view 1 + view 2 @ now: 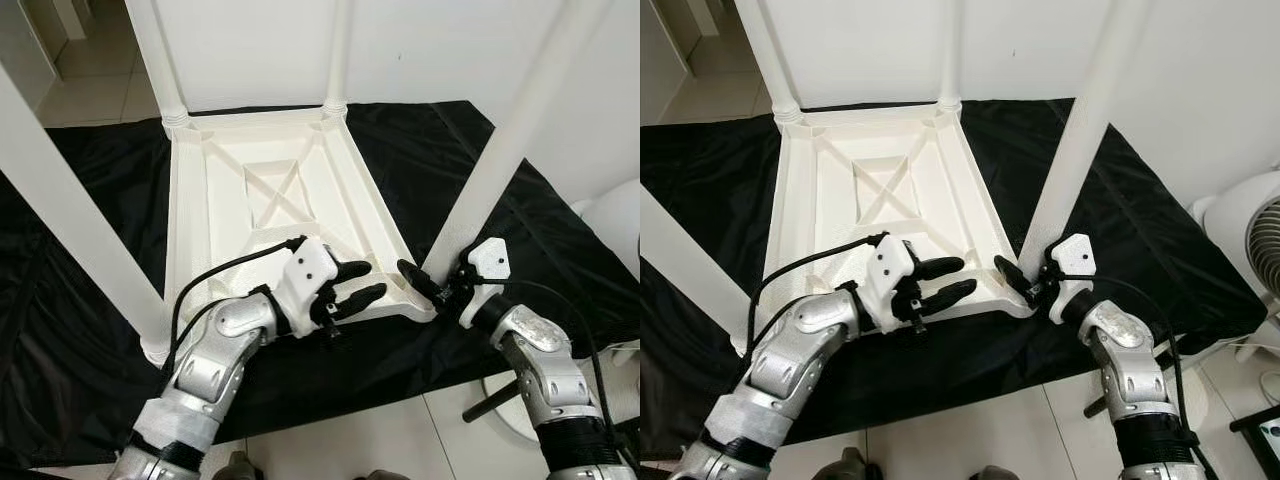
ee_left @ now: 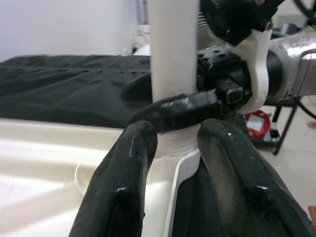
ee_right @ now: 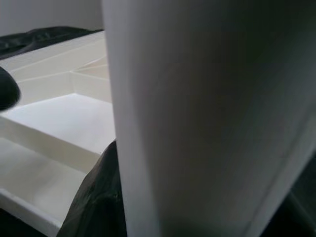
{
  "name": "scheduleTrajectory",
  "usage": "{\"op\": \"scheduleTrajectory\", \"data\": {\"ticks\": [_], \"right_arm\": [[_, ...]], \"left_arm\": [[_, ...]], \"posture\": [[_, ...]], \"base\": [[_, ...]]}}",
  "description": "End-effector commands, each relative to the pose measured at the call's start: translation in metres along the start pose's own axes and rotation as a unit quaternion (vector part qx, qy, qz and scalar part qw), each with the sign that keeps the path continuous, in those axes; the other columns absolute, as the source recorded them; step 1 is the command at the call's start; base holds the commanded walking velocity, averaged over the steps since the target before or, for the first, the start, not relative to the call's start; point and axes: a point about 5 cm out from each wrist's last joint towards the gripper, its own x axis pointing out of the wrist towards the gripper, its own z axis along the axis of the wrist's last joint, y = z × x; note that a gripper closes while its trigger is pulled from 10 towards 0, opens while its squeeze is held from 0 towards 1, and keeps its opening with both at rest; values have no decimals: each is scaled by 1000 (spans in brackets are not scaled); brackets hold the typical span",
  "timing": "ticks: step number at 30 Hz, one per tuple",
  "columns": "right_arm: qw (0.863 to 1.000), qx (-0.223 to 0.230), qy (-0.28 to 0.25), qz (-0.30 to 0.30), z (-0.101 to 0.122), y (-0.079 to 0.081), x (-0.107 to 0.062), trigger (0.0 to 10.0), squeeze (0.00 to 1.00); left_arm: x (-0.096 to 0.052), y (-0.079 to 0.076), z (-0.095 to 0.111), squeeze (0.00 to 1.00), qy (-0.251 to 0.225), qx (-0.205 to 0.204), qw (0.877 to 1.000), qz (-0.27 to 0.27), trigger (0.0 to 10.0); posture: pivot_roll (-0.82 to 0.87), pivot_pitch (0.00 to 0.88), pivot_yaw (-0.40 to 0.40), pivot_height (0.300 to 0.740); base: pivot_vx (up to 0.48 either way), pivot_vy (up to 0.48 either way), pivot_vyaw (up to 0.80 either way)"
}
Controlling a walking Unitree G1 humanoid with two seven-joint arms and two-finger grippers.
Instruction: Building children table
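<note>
right gripper [image 1: 428, 283] clamped on near-right leg [image 1: 500, 160] base, centre-right of frame; left gripper [image 1: 360, 283] jaws apart over tabletop [image 1: 270, 190]. risk: cross-threading, leg tilts.

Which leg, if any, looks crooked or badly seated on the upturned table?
Nothing stands out. All four legs stand in the corners of the white table on the black cloth. The right gripper clasps the near right leg at its base; the left gripper is open beside it.
</note>
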Motion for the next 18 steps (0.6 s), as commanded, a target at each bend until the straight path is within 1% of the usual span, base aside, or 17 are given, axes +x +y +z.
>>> {"op": "scheduleTrajectory", "data": {"ticks": [1, 2, 3, 4, 5, 6, 8, 9, 10, 11, 12, 14, 15, 16, 18], "right_arm": [[1000, 7, 5, 4, -5, 7, 0, 0, 0], [1000, 13, 4, -5, -6, 8, -1, 0, 0], [1000, 15, 8, -23, -8, 8, -2, 5373, 0], [999, 15, 11, -35, -9, 9, -2, 10000, 0], [999, 15, 11, -35, -9, 9, -2, 10000, 0], [998, 22, 12, -52, -10, 8, -2, 10000, 0], [995, 22, 15, -98, -12, 11, -1, 10000, 0], [993, 20, 18, -112, -13, 12, 0, 10000, 0], [993, 20, 18, -112, -13, 12, 0, 10000, 0], [981, 14, 48, -190, -20, 8, -3, 10000, 0], [976, 12, 55, -210, -22, 6, -4, 10000, 0], [976, 12, 55, -210, -22, 6, -4, 10000, 0], [971, 15, 55, -231, -22, 9, -4, 10000, 0], [971, 15, 55, -231, -22, 9, -4, 10000, 0], [965, 37, 42, -255, -19, 22, -3, 10000, 0]], "left_arm": [[-1, 0, -3, 0, 6, 0, 1000, -13, 10000], [-2, 1, -3, 0, 8, 3, 1000, -12, 10000], [-2, 2, -3, 0, 9, 5, 1000, -11, 10000], [-3, 3, -3, 0, 10, 6, 1000, -10, 10000], [-3, 3, -3, 0, 10, 6, 1000, -10, 10000], [-3, 4, -4, 0, 10, 6, 1000, -9, 10000], [-3, 5, -5, 0, 12, 8, 1000, -5, 10000], [-3, 5, -5, 0, 12, 9, 1000, -4, 10000], [-3, 5, -5, 0, 12, 9, 1000, -4, 10000], [-2, 7, -6, 0, 13, 7, 1000, 8, 10000], [-2, 8, -6, 0, 13, 7, 1000, 10, 10000], [-2, 8, -6, 0, 13, 7, 1000, 10, 10000], [-3, 8, -7, 0, 12, 10, 1000, 12, 10000], [-3, 8, -7, 0, 12, 10, 1000, 12, 10000], [-5, 8, -9, 0, 14, 19, 1000, 16, 10000]], "posture": [[15, 0, 30, 740], [12, 0, 36, 740], [11, 0, 35, 740], [11, 0, 35, 740], [11, 0, 35, 740], [10, 0, 32, 740], [3, 0, 33, 740], [3, 0, 33, 740], [3, 0, 33, 740], [-3, 0, 30, 740], [-3, 0, 30, 740], [-3, 0, 30, 740], [-7, 1, 25, 740], [-7, 1, 25, 740], [-10, 4, 9, 740]], "base": [[0, 0, 0], [0, 0, 0], [0, 0, 0], [0, 0, 0], [0, 0, 0], [0, 0, 0], [0, 0, 0], [0, 0, 0], [0, 0, 0], [0, 0, 0], [0, 0, 0], [0, 0, 0], [0, 0, 0], [0, 0, 0], [0, 0, 0]]}}
